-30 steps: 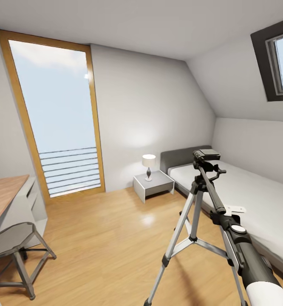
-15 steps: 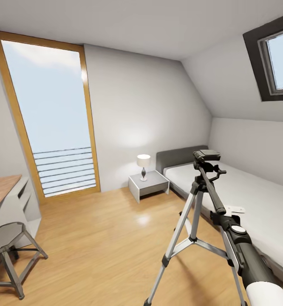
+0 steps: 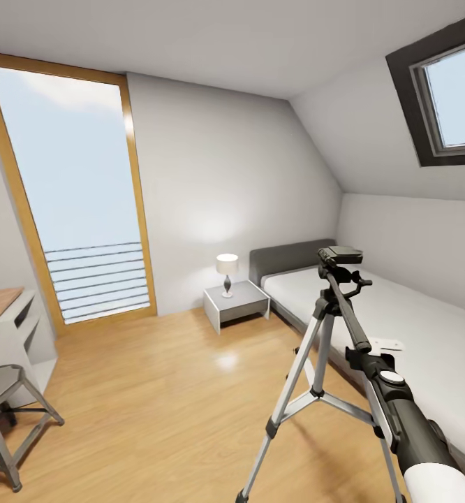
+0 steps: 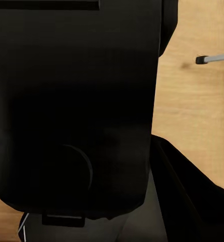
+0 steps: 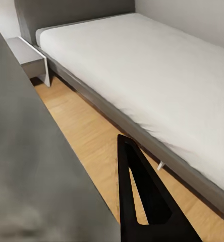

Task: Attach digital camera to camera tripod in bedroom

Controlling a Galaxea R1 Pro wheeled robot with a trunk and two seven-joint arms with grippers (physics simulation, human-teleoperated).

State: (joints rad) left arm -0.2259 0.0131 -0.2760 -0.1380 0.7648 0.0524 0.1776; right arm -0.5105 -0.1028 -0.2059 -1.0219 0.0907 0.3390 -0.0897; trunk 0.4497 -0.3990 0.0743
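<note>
I am carrying the tripod (image 3: 321, 363) in my right hand, slowly to keep clear of its legs; I cannot tell my left hand's state.

1 camera tripod (image 3: 321, 363), 1 bed (image 3: 400, 328), 1 nightstand (image 3: 237, 304), 1 lamp (image 3: 227, 272), 1 stool (image 3: 5, 416), 1 skylight (image 3: 449, 105).
</note>
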